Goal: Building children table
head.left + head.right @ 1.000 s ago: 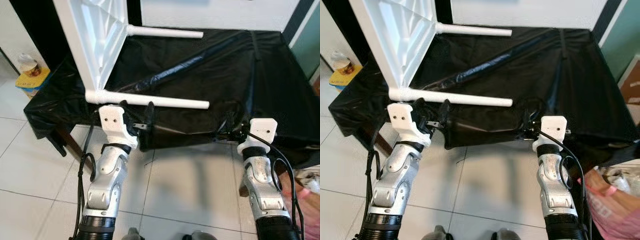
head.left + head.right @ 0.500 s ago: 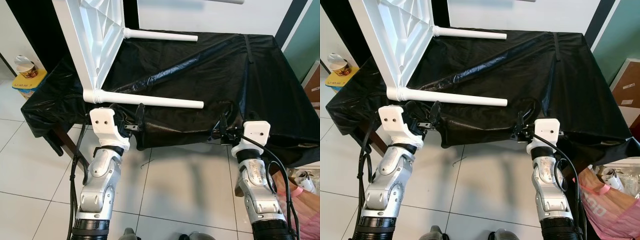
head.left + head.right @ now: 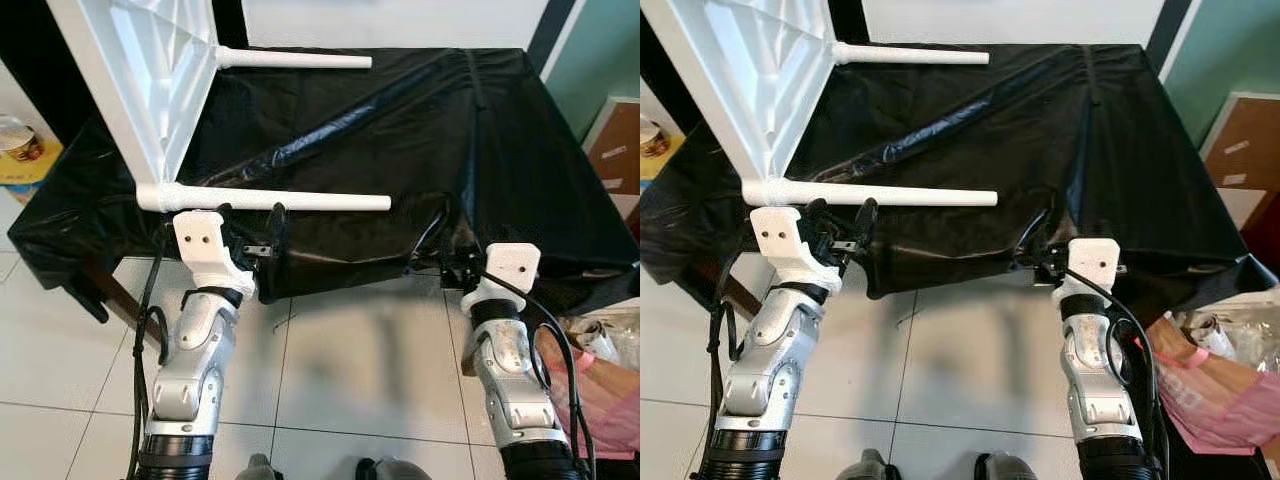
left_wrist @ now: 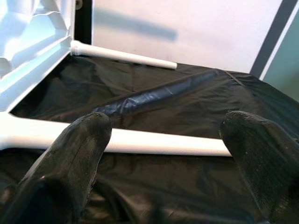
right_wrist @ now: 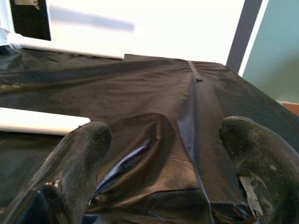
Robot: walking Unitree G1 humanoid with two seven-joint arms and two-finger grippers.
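Both claws spread: left claw (image 3: 250,232) just below table (image 3: 140,80) leg (image 3: 290,201); right claw (image 3: 447,252) at surface (image 3: 520,150) edge.

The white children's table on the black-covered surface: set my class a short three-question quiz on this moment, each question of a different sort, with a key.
1. True or false: the white children's table lies on its side, two legs pointing toward the robot's right.
2. Multiple choice: the left gripper is
A. clamped on the near leg
B. open, just below the near leg
C. resting on the floor
3. Fill in: the right gripper is open at the front edge of the black ____.

Key: 1 true; 2 B; 3 sheet.
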